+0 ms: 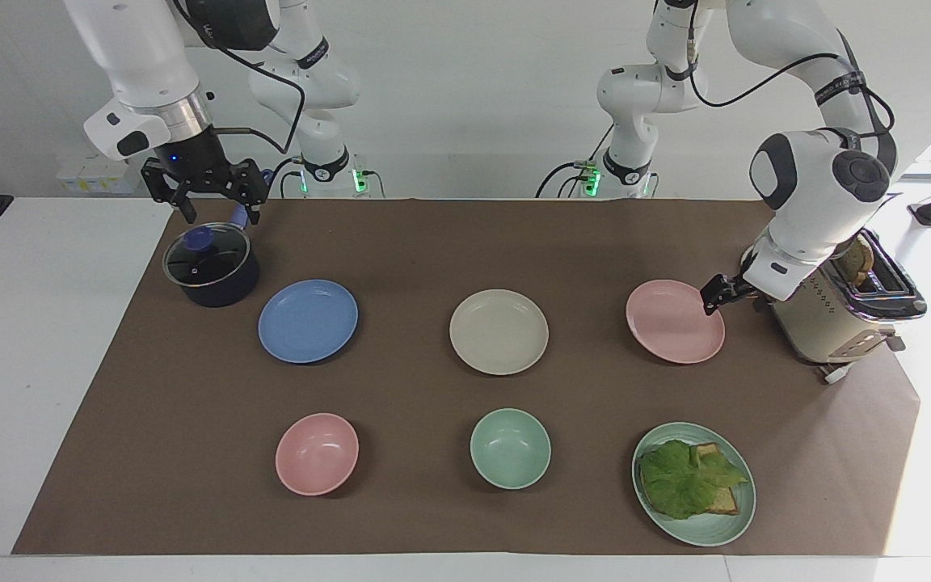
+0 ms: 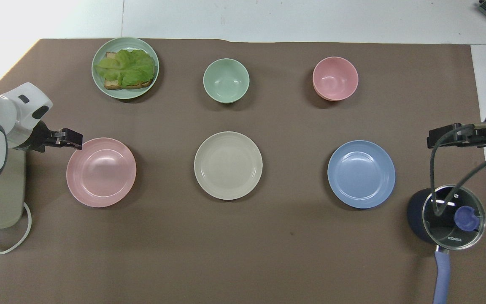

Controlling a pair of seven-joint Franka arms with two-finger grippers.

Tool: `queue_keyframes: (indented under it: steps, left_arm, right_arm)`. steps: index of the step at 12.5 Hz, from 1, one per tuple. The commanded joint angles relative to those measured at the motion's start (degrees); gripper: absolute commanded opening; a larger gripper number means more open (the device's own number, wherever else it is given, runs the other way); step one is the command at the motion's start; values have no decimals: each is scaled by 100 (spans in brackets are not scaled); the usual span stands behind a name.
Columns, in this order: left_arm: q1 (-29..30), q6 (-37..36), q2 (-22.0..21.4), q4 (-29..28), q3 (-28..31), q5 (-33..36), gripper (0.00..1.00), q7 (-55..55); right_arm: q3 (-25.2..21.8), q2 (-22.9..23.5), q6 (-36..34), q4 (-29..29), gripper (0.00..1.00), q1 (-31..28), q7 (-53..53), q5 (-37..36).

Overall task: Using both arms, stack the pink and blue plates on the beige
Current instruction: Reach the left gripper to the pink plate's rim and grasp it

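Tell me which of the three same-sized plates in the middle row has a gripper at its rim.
The pink plate, toward the left arm's end: the left gripper is at its rim. The beige plate and blue plate have none.

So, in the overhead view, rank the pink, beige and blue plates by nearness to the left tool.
From the left tool:
1. Pink plate, at the tool's tip, left arm's end.
2. Beige plate, mid-table.
3. Blue plate, right arm's end.

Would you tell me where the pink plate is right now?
The pink plate lies toward the left arm's end, between the beige plate and the toaster.
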Motion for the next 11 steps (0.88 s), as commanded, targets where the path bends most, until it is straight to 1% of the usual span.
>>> queue_keyframes:
  steps: [1,3,5,6,8,11]
  left_arm:
    - [193,641,148,-346,-25,95,100,-10]
    - [351,924,219,-602,-25,95,100,-37]
    - [492,908,254,-682,-25,95,100,-115]
    - [493,864,211,-787,-25,87,100,-203]
    - [502,855,-26,-1207,-25,87,100,-230]
    - [502,724,-202,-1499,-25,87,100,-230]
  right_arm:
    - [19,-65,-5,-30,100,-31,66,9]
    - [19,-57,-5,-31,100,-31,66,1]
    - [19,-57,-5,-31,100,-31,66,1]
    - [19,-57,-14,-31,100,-31,66,1]
    - [19,-57,-5,-31,100,-31,66,1]
    - [19,-65,-5,-31,100,-31,66,9]
